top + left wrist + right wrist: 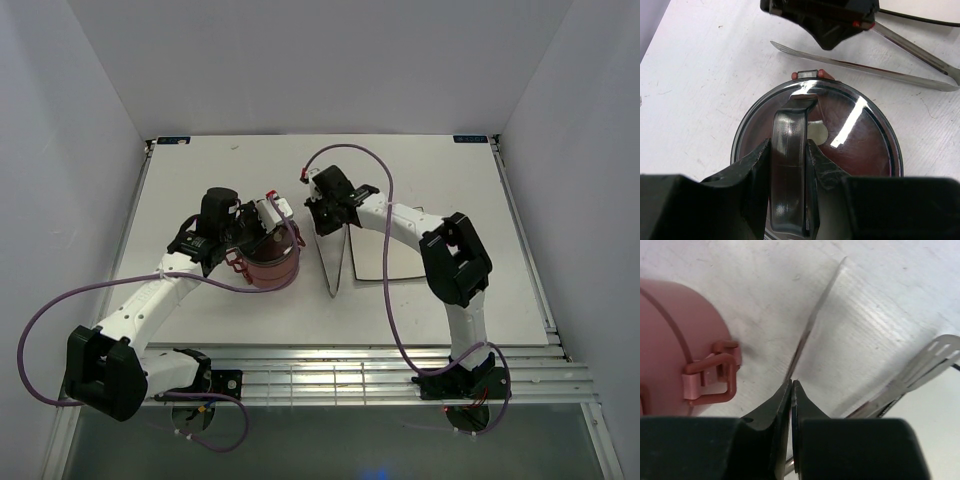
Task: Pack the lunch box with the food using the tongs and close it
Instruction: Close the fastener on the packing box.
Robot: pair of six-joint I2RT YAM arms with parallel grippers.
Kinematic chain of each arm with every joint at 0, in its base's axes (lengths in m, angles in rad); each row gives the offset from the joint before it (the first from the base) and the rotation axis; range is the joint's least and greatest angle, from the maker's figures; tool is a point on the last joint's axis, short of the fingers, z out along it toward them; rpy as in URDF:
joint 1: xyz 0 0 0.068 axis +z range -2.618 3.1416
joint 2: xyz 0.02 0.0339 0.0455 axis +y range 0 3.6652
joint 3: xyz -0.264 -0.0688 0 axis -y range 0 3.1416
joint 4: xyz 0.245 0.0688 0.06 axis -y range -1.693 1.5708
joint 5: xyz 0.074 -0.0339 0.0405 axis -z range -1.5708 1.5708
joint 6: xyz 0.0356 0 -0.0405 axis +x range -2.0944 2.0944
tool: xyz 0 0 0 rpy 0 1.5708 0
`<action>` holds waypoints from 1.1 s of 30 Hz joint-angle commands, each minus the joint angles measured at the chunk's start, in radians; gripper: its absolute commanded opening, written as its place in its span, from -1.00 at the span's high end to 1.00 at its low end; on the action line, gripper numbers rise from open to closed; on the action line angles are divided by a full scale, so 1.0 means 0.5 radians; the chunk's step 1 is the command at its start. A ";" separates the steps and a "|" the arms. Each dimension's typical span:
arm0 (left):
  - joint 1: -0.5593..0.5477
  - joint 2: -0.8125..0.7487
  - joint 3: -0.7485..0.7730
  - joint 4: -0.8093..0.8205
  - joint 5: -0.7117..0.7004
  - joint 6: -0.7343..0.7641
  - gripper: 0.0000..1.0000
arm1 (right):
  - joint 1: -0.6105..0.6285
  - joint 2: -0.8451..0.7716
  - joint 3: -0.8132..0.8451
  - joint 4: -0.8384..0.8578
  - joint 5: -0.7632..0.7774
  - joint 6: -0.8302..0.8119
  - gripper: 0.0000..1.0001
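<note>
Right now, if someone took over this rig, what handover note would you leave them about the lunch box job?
Left pincer: shut on the top handle of the lunch box.
Right pincer: shut but empty, above the tongs, beside the box.
Done, apparently: box stacked and covered; no food in view outside it.
To do: check that the clasp is latched (cannot tell), release the handle.
</note>
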State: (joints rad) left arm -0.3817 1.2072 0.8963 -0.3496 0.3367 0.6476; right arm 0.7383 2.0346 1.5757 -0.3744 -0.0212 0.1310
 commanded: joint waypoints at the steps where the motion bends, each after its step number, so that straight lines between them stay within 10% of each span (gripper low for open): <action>1: 0.006 0.129 -0.157 -0.473 -0.100 -0.003 1.00 | -0.010 0.005 0.171 -0.098 0.064 -0.010 0.84; 11: 0.009 0.163 -0.133 -0.464 -0.106 0.009 1.00 | 0.315 0.281 0.447 -0.285 -0.264 -0.060 0.85; 33: 0.015 0.160 -0.182 -0.399 -0.063 0.042 1.00 | 0.159 -0.087 -0.540 0.996 -1.212 0.587 0.85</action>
State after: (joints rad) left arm -0.3664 1.2026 0.8928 -0.3534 0.3305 0.6727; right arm 0.7422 2.0117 1.3701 0.0380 -0.3397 0.2668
